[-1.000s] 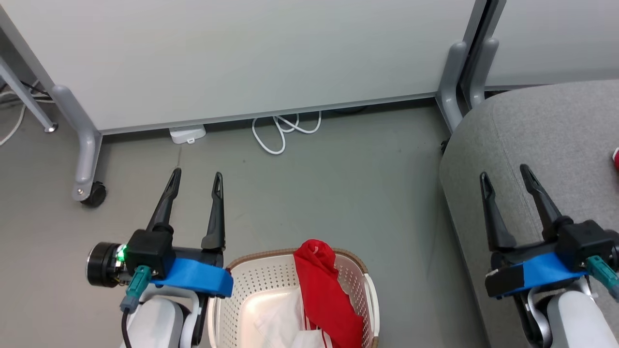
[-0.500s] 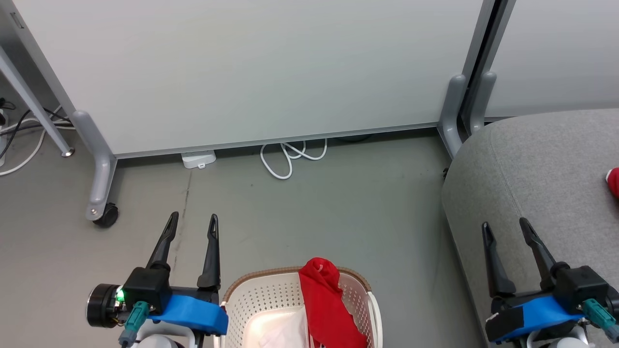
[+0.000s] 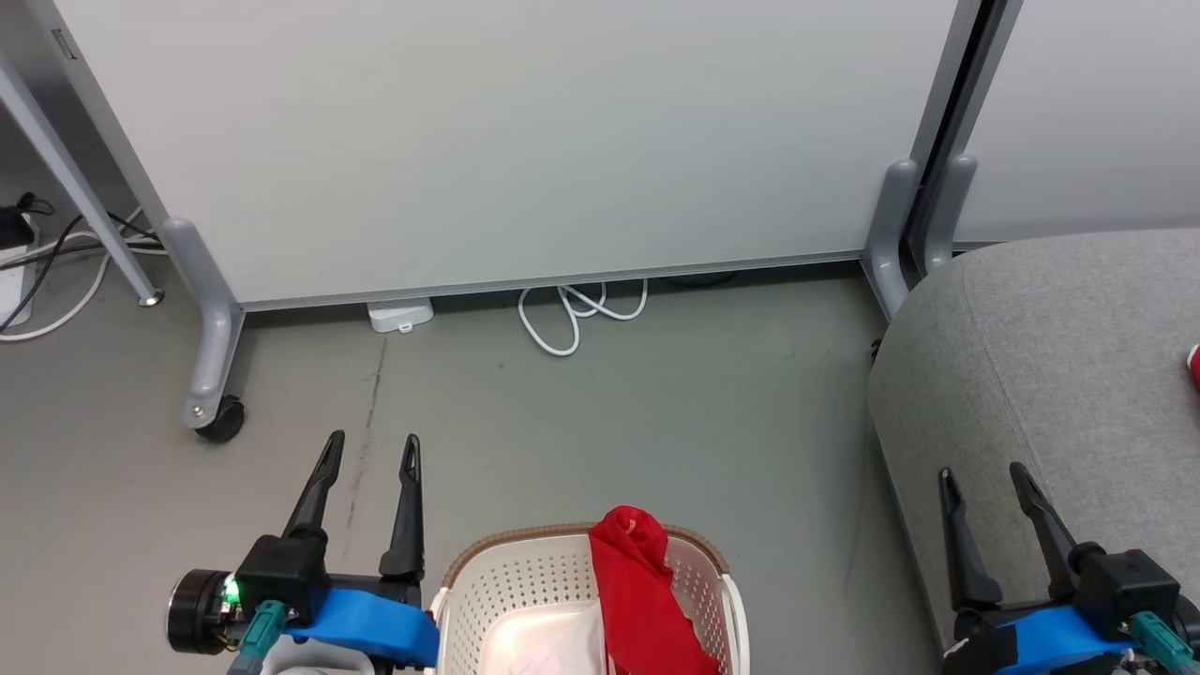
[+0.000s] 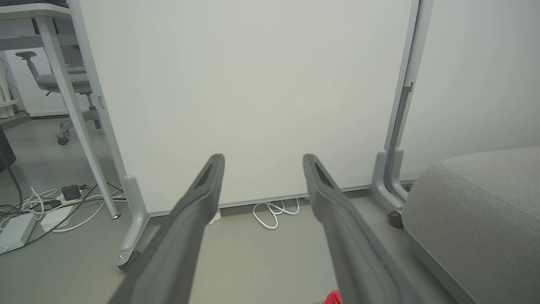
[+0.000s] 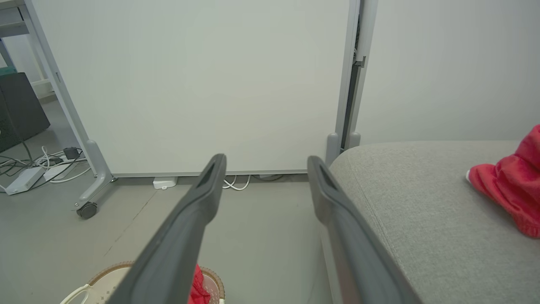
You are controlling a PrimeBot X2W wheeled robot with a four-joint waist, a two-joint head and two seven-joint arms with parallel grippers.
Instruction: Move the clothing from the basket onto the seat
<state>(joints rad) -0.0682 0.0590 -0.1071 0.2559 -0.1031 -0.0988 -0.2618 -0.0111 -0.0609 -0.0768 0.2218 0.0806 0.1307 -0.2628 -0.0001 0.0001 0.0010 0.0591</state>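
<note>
Where the grey floor [image 3: 675, 422] ends at the far side, a pale wheeled partition panel [image 3: 525, 141] stands across almost the full width. One black caster [image 3: 223, 419] shows at its far left foot.

The seat [image 3: 1050, 375], grey upholstered with a rounded corner, occupies the right side. Its near-left corner lies well apart from the basket.

The basket [image 3: 511, 577] stands on the floor at near centre, cut off by the near edge of the head view, so its long axis cannot be told.

Clothing:
- One red piece [image 3: 642, 600] lies draped over the basket's far rim. Its long axis runs near to far, the bunched end points far at the rim, and the rest trails down into the basket.
- A white piece [image 3: 553, 647] lies inside the basket, just left of the red one.
- A further red piece [image 5: 510, 185] rests on the seat at its far right.

Grippers:
- Left gripper [image 3: 373, 438]: just left of the basket, over the floor, fingers pointing far, jaws released and empty.
- Right gripper [image 3: 981, 470]: over the seat's near-left edge, fingers pointing far, jaws released and empty.

A white cable [image 3: 572, 314] lies looped on the floor below the panel.
</note>
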